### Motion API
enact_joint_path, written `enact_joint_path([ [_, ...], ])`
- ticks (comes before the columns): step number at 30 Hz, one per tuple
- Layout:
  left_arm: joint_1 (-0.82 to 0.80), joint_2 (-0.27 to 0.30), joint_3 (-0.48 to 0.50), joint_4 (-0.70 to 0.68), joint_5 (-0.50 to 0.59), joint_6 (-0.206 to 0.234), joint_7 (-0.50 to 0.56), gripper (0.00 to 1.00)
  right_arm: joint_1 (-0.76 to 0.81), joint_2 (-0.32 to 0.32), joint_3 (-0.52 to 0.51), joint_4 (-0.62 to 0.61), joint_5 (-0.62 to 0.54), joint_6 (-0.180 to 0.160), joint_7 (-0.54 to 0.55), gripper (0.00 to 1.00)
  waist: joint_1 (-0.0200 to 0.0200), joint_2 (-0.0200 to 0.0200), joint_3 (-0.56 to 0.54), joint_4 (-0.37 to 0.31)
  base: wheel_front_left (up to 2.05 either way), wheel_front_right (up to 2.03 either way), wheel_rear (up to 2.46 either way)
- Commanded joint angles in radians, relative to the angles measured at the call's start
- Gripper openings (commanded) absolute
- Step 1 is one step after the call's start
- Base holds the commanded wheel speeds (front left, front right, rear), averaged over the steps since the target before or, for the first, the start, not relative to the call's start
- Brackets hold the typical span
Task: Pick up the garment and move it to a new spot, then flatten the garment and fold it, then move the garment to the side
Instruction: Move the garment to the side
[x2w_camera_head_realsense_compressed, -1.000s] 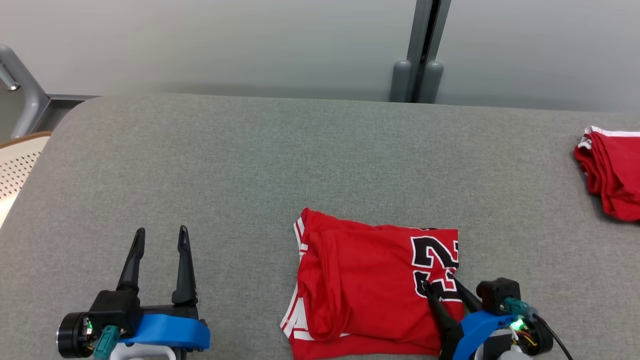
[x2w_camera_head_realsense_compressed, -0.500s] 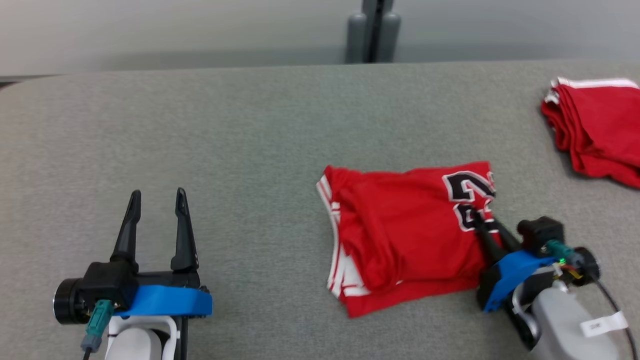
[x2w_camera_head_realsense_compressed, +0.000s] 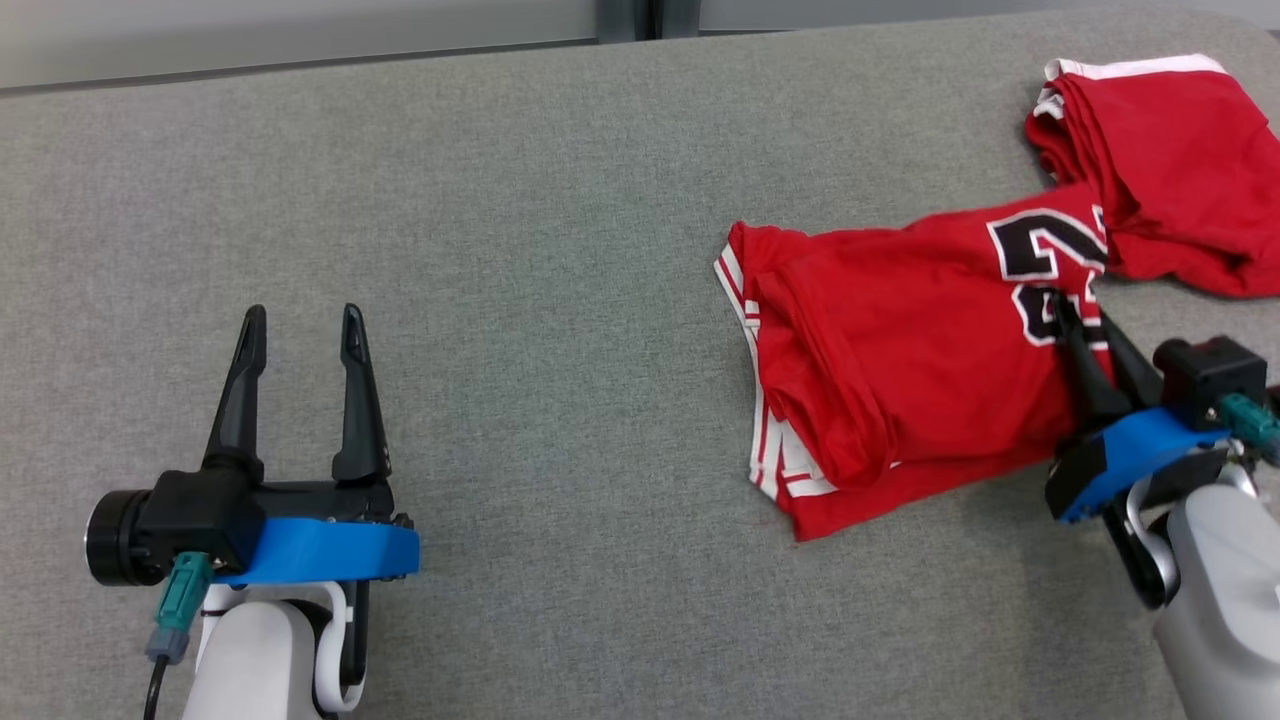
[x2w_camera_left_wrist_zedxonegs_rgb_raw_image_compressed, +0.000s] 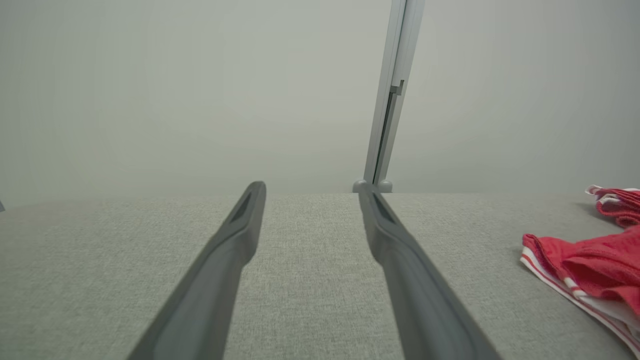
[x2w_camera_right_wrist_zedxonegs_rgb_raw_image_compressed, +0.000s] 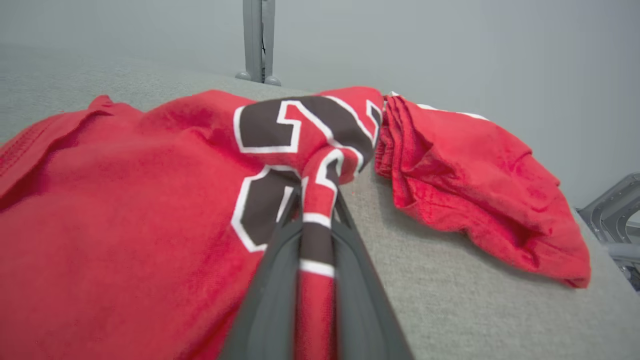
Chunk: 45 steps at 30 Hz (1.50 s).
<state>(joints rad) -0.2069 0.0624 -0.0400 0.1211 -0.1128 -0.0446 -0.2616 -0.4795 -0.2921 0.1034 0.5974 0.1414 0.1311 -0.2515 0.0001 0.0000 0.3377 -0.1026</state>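
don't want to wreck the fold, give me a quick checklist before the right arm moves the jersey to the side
1. Right gripper shut on the jersey: ok, cloth by the number is pinched in it.
2. Every folded layer caught in the pinch: cannot tell, the lower layers are hidden.
3. Jersey apart from the other red garment: not ok, its far corner touches that pile.
4. Left gripper out of the way: ok, open and well apart from the jersey.
5. Jersey folded: ok, though bunched at the pinch.
6. Bare table to set it on: ok, on the robot's left.
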Motion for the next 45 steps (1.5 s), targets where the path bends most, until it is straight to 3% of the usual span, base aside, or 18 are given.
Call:
enact_joint_path([
  [1,-0.016,0.005,0.004,-0.004,0.002,-0.003,-0.005,1.0,-0.034,-0.01,-0.001,-0.015,-0.011,-0.001,-0.005,0.0,-0.0001,0.0,0.001,-0.001,0.0,0.0,0.0],
  [8,-0.047,0.006,-0.004,-0.022,0.012,-0.013,-0.005,1.0,-0.171,-0.098,0.025,-0.063,-0.047,-0.001,0.053,0.0,-0.0001,0.0,0.044,0.009,0.0,0.0,0.0],
  [23,-0.119,0.024,-0.021,-0.095,0.036,-0.024,-0.005,1.0,-0.361,-0.437,-0.013,0.004,-0.016,-0.001,0.154,0.0,-0.0001,0.0,0.204,0.018,0.0,0.0,0.0],
  [28,-0.134,0.03,-0.024,-0.106,0.035,-0.024,-0.005,1.0,-0.399,-0.494,-0.016,0.083,-0.006,-0.001,0.17,0.0,-0.0001,0.0,0.221,0.016,0.0,0.0,0.0],
  [34,-0.141,0.03,-0.033,-0.113,0.038,-0.022,-0.005,1.0,-0.454,-0.499,-0.004,0.176,-0.003,-0.001,0.175,0.0,-0.0001,0.0,0.237,0.015,0.0,0.0,0.0],
  [35,-0.144,0.03,-0.035,-0.115,0.038,-0.021,-0.005,1.0,-0.463,-0.5,0.0,0.189,-0.006,-0.001,0.178,0.13,-0.0001,0.0,0.241,0.016,0.0,0.0,0.0],
  [36,-0.146,0.03,-0.035,-0.113,0.037,-0.021,-0.005,1.0,-0.471,-0.499,0.002,0.198,-0.009,-0.001,0.174,0.38,-0.0001,0.0,0.243,0.016,0.0,0.0,0.0],
  [37,-0.147,0.032,-0.034,-0.113,0.035,-0.021,-0.005,1.0,-0.479,-0.494,0.001,0.208,-0.007,-0.001,0.167,1.0,-0.0001,0.0,0.245,0.016,0.0,0.0,0.0],
  [45,-0.12,0.034,-0.016,-0.097,0.02,-0.012,-0.005,1.0,-0.507,-0.451,-0.008,0.271,-0.046,-0.001,0.116,1.0,-0.0001,0.0,0.205,0.02,0.0,0.0,0.0],
])
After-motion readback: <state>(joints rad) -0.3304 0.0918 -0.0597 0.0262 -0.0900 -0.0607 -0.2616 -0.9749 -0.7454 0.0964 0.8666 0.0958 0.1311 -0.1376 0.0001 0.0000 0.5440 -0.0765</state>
